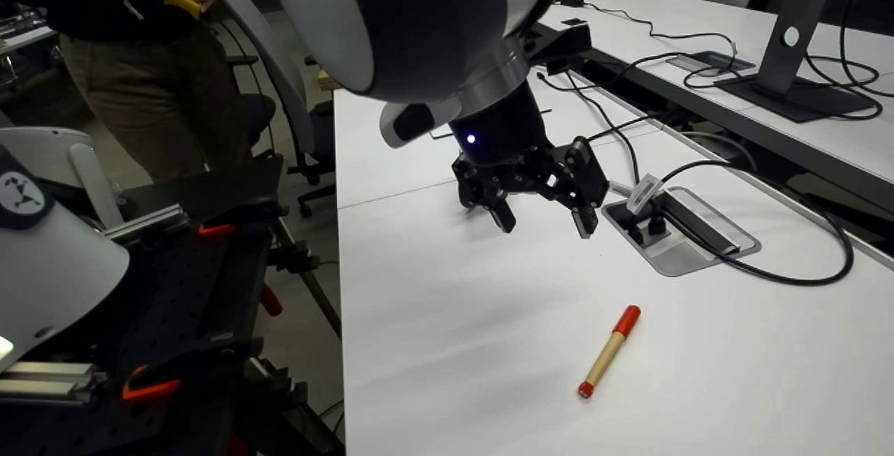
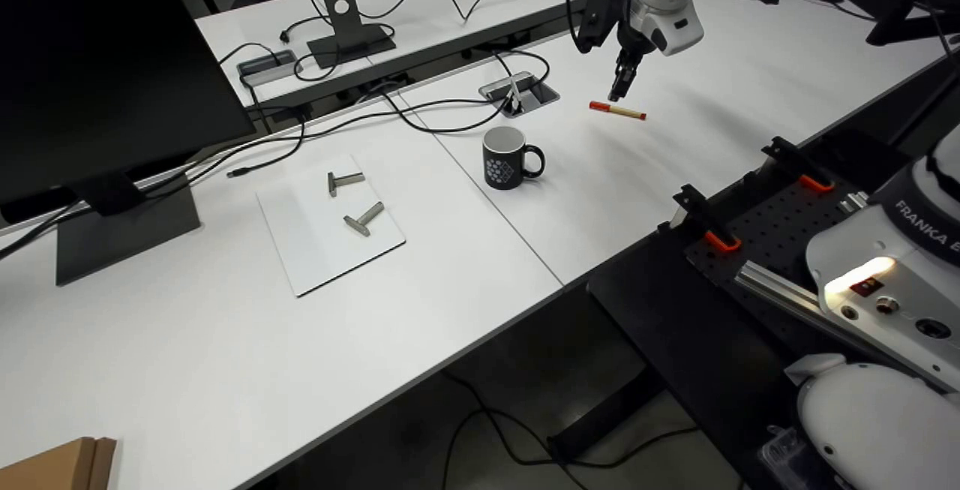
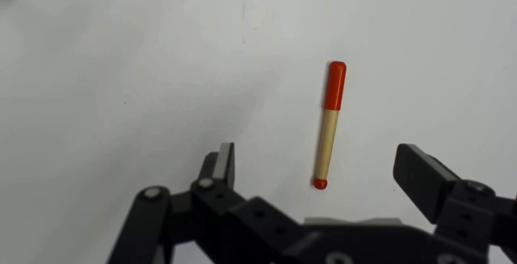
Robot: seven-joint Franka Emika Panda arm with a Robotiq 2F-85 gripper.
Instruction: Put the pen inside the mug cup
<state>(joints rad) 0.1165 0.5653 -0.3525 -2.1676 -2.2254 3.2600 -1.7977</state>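
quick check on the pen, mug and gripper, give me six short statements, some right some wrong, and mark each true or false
1. The pen lies on the table. True.
2. Both ends of the pen are blue. False: both are red.
3. The mug is dark outside and pale inside. True.
4. The gripper is open, with nothing held. True.
5. The mug lies on its side. False: it stands upright.
6. The pen is inside the mug. False: it lies on the table, apart from the mug.
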